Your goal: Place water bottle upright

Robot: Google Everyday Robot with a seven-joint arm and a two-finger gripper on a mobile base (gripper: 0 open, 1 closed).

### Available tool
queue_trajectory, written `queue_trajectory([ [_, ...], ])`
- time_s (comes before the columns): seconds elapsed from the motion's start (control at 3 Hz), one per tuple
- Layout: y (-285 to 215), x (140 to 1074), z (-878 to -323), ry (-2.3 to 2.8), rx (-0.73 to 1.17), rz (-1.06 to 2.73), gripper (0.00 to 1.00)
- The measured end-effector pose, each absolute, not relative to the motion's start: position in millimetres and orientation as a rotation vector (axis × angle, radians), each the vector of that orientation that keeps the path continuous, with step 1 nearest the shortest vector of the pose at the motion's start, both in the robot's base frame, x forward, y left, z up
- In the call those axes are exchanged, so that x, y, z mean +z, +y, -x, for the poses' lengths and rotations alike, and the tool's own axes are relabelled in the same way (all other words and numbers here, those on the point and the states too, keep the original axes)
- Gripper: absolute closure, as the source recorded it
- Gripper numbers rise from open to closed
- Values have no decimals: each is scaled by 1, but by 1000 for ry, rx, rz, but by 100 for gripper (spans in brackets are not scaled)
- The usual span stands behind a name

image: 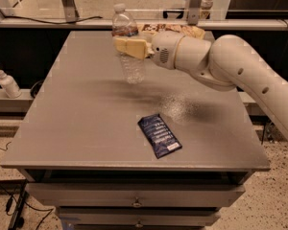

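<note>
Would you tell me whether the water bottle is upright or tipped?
Nearly upright: the water bottle leans slightly, cap up, gripped mid-body by the hand over the far part of the table.

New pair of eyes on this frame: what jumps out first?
The white arm reaching in from the right, its tool clamped on a clear bottle held nearly upright over the table's far half. Next, a dark blue packet lying flat near the front edge.
</note>
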State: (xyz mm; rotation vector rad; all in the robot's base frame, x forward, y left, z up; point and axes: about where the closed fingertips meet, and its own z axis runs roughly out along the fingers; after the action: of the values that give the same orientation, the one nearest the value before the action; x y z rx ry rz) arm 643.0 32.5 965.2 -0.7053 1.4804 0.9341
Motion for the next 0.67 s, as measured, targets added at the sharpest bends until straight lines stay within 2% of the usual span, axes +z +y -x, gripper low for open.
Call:
queue_trajectory([
  [0.67, 16, 958, -632, 1403, 955, 796, 100],
])
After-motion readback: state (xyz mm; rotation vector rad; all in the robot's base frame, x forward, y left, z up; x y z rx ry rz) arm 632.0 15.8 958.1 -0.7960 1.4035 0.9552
